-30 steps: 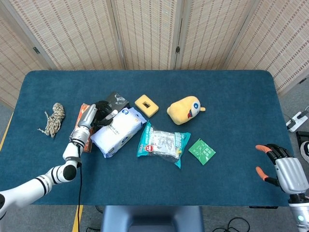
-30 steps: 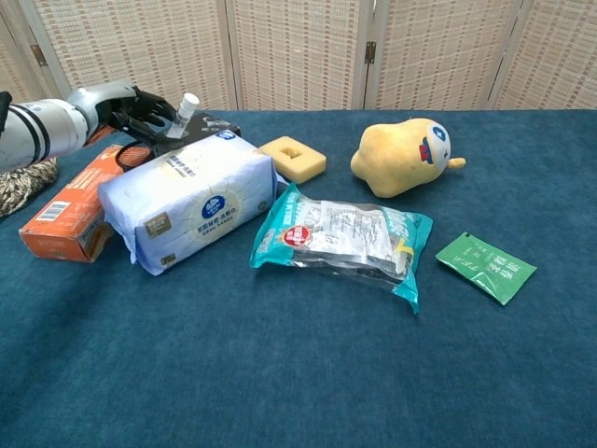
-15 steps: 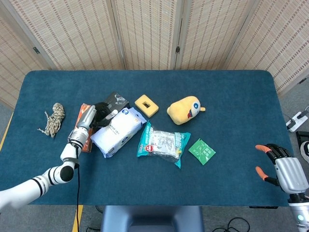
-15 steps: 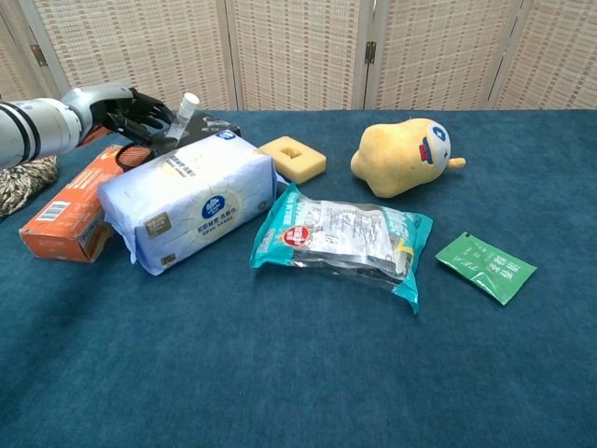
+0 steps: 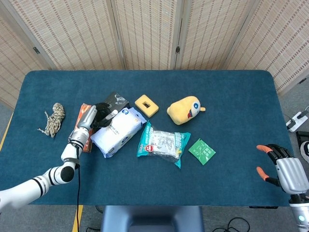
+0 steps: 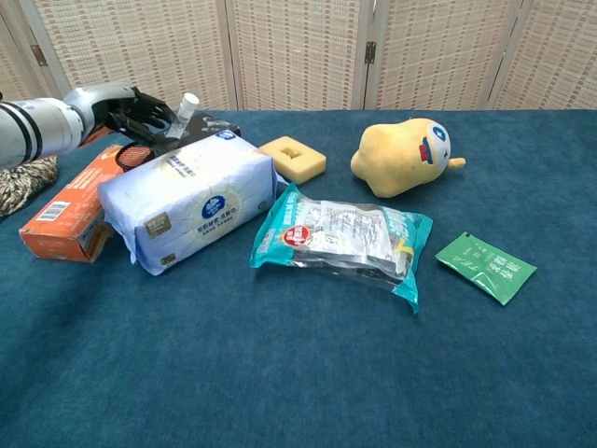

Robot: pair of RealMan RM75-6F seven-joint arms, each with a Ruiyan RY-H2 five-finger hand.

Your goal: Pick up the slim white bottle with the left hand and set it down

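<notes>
1. Gripping the slim white bottle (image 6: 183, 111), left hand (image 6: 131, 112) has dark fingers (image 6: 149, 119) wrapped round its lower body; cap tilts up toward 1 o'clock.
2. Bottle sits above the black packet (image 5: 116, 100), at 11 o'clock from the white tissue pack (image 6: 187, 198), near the orange box (image 6: 75, 203).
3. Right hand (image 5: 282, 166) hovers above the table (image 5: 231, 96) edge, 4 o'clock side, fingers spread, holding nothing.
4. Yellow plush (image 5: 184, 109) lies at 3 o'clock of the bottle, well apart.
</notes>
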